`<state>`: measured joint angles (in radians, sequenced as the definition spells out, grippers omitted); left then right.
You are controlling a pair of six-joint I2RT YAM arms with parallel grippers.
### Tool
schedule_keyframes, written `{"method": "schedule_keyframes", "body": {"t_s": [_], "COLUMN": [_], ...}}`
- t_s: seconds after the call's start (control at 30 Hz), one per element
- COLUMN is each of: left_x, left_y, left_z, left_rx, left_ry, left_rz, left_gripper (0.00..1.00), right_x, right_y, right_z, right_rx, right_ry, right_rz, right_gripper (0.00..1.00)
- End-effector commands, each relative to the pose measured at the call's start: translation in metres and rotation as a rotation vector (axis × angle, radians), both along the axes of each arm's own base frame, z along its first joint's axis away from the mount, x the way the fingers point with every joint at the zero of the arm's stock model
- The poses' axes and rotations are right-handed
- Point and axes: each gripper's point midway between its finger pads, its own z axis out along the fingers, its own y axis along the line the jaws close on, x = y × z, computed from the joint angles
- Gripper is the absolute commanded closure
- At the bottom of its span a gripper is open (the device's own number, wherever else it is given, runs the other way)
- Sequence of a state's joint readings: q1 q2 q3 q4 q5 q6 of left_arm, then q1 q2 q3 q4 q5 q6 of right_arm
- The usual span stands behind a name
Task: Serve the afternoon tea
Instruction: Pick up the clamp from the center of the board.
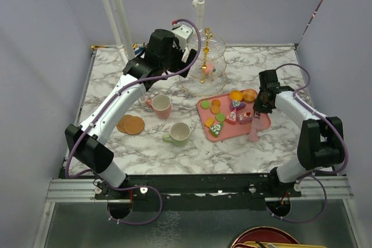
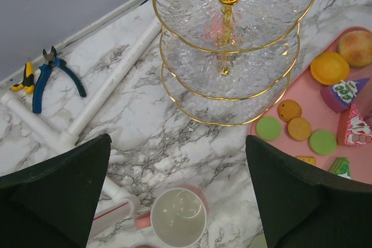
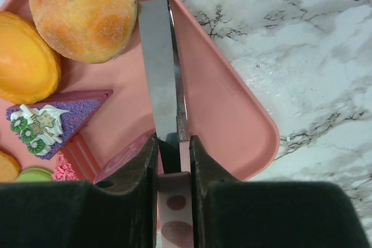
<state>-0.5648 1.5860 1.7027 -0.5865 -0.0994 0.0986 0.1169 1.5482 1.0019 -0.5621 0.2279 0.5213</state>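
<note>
The glass stand [image 1: 208, 65] stands at back centre. The left gripper [image 2: 177, 139] hangs before it, jaws wide apart. Cakes [image 1: 232, 111] lie on the pink tray [image 1: 260, 124]. The right wrist and top views show the right gripper [image 3: 172, 149] clamped on a knife [image 3: 158, 56]. Only the left wrist view shows pliers [image 2: 49, 76] clearly.

Nothing in view carries readable writing, labels, brands or numbers. The green-and-white marks on the purple cake slice [image 3: 61, 111] are icing ornaments, not letters. The pink mug [image 1: 161, 106], pale-green mug [image 1: 180, 133] and pink tray [image 3: 232, 120] are plain.
</note>
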Motion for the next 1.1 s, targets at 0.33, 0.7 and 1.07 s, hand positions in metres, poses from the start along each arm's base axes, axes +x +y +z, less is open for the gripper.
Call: {"method": "schedule_keyframes", "body": {"t_s": [0.33,0.7,1.07], "left_x": [-0.050,-0.082,-0.098], "left_y": [-0.025,-0.053,-0.103], "left_z": [-0.012,0.013,0.082], "left_rx": [-0.136,-0.254,-0.433], "left_ry": [0.166,0.170,0.011], "left_rz": [-0.183,-0.398,-0.584], "left_gripper": [0.01,0.01,0.01], "right_x": [-0.006,-0.004,-0.011], "right_y": [-0.017,0.039,0.096], "right_z": [0.076,0.251,0.417], "right_rx": [-0.059,0.194,0.542], "right_ry": [-0.172,-0.853,-1.326], "right_rz": [-0.022,0.245,0.442], "right_gripper": [0.92,0.92,0.89]}}
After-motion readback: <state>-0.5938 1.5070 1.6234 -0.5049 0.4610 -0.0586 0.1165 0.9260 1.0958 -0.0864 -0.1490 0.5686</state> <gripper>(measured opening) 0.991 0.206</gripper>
